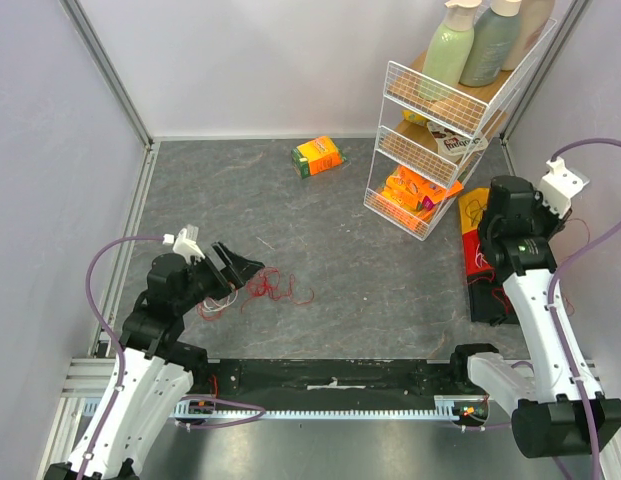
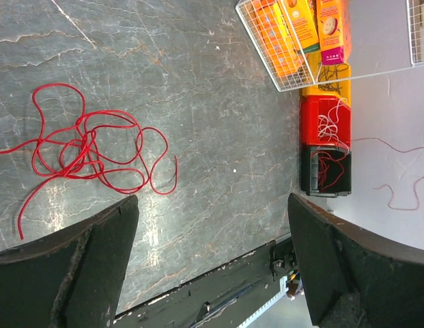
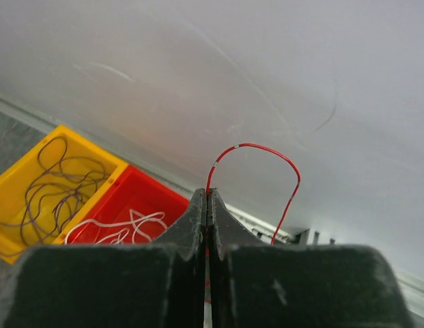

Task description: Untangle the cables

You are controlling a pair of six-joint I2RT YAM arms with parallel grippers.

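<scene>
Right pincer [image 3: 207,205] pinches a red strand [image 3: 256,146] near the red bin [image 3: 164,198]: depositing step, apparently. Left pincer [image 2: 212,201], spread, should next take the red tangle [image 2: 85,143].

Cable tangle [image 2: 89,147] on table [image 1: 370,270], left; bins [image 2: 324,123] right (beside rack [image 1: 435,100]).

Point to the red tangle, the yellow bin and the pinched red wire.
red tangle [image 2: 84,140]: left wrist view, knotted middle.
yellow bin [image 3: 31,164]: right wrist view, left wall.
red wire [image 3: 256,145]: right wrist view, loop top.
</scene>
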